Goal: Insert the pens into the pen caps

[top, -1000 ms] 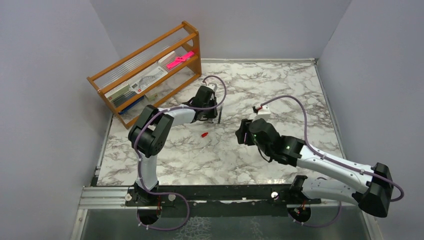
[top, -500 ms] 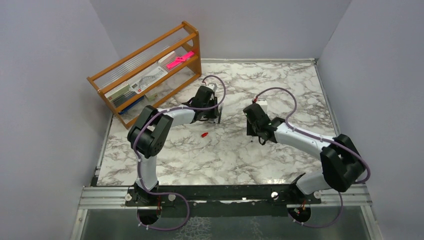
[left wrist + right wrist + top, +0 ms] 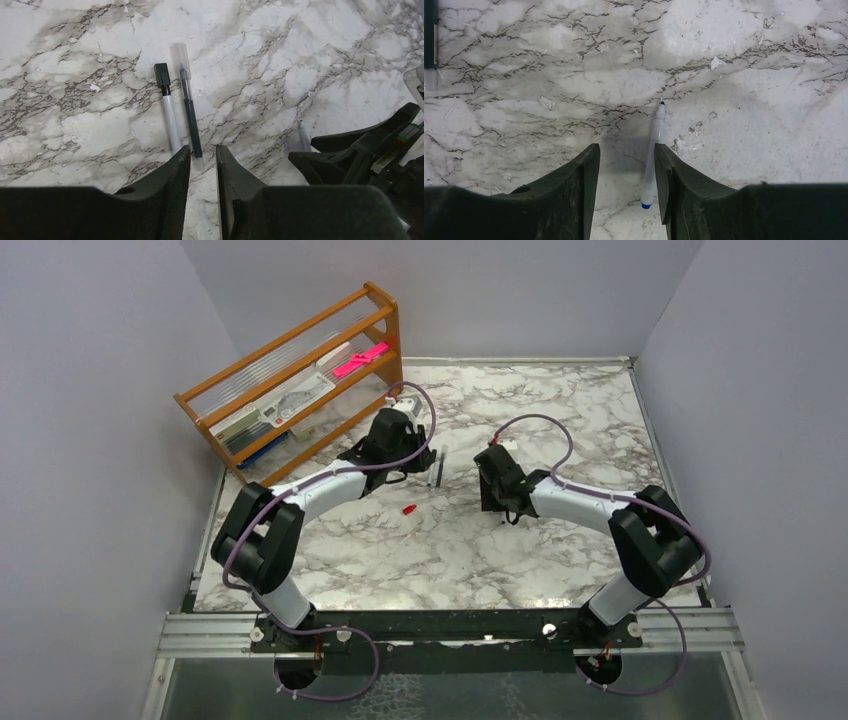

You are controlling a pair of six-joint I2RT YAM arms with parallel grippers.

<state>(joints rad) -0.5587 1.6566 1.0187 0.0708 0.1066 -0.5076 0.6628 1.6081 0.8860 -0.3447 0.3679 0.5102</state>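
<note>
Looks like the grabbing step. Left gripper (image 3: 202, 150), jaws a little apart and empty, well above the pens on the marble table (image 3: 300, 60); right gripper (image 3: 626, 150), jaws spread round the thin white pen (image 3: 653, 150). Next: squeeze softly, lift toward the tiny red cap (image 3: 408, 509).

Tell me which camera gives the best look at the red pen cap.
Top external: the red cap lies in the open on the marble table, small but unobstructed. Neither the left wrist view nor the right wrist view shows it.
</note>
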